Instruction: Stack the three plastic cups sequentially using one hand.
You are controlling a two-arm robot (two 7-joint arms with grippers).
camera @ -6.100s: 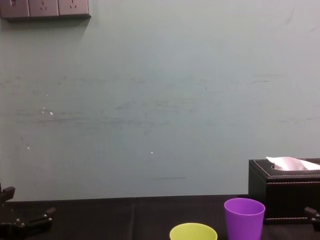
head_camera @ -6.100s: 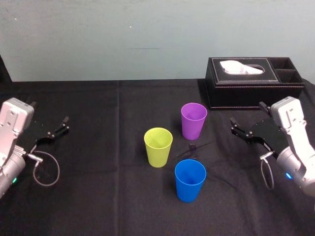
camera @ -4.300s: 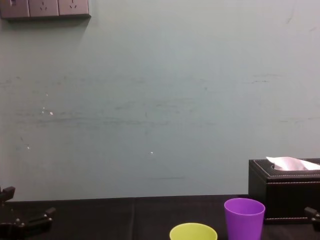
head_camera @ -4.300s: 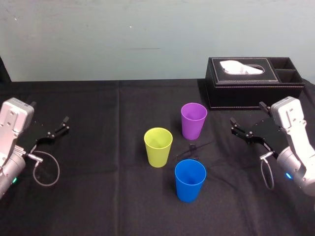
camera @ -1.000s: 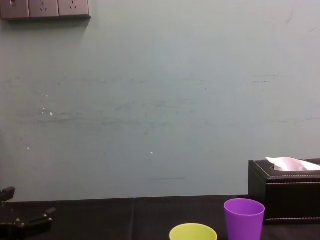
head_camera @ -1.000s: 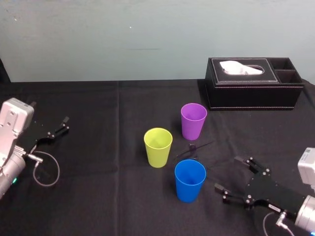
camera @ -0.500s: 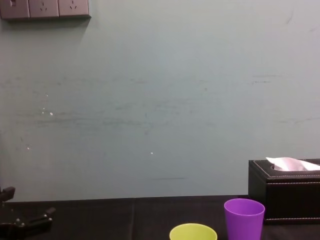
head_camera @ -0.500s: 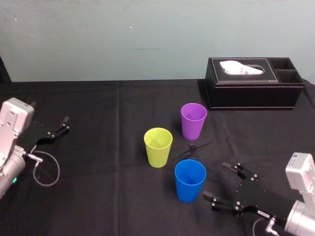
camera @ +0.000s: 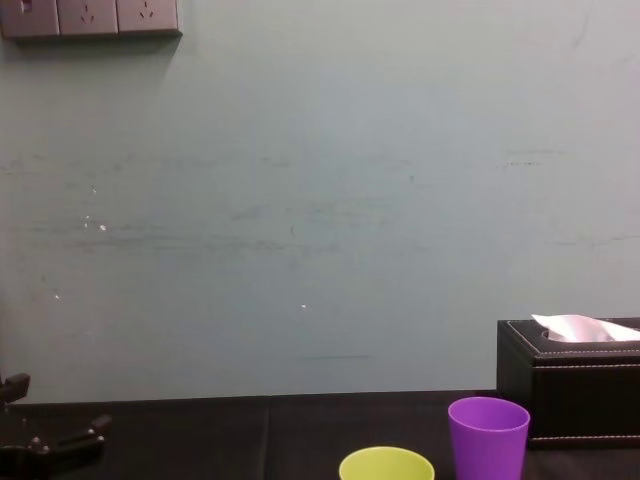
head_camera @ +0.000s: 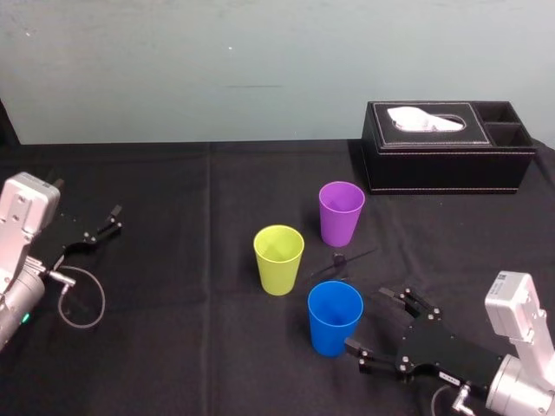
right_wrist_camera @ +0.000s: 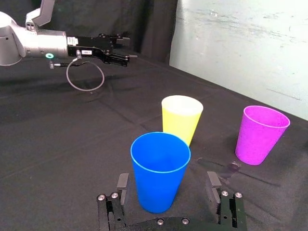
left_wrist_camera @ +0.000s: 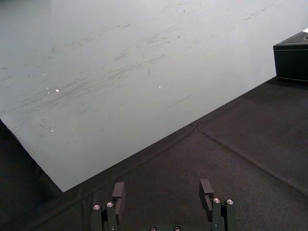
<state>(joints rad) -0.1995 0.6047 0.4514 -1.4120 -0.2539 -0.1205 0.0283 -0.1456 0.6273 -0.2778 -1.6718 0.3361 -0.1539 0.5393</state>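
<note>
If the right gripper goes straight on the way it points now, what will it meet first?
The blue cup. The right gripper is open and points at it from close by. In the right wrist view the cup stands just ahead, centred in its opening, apparently untouched.

We list, from tissue box [head_camera: 447, 147]: far cup [head_camera: 341, 212] before-left, near; left cup [head_camera: 278, 259] farther left; near cup [head_camera: 335, 317] farthest forward.

Cups on the table [head_camera: 173, 286]: three in all, being one purple cup [head_camera: 341, 212], one yellow-green cup [head_camera: 278, 258] and one blue cup [head_camera: 335, 316]. Tissue boxes: one, a black tissue box [head_camera: 447, 160] at the far right corner, one white tissue [head_camera: 418, 119] showing. Grippers: two, left gripper [head_camera: 102, 227] and right gripper [head_camera: 368, 319]
</note>
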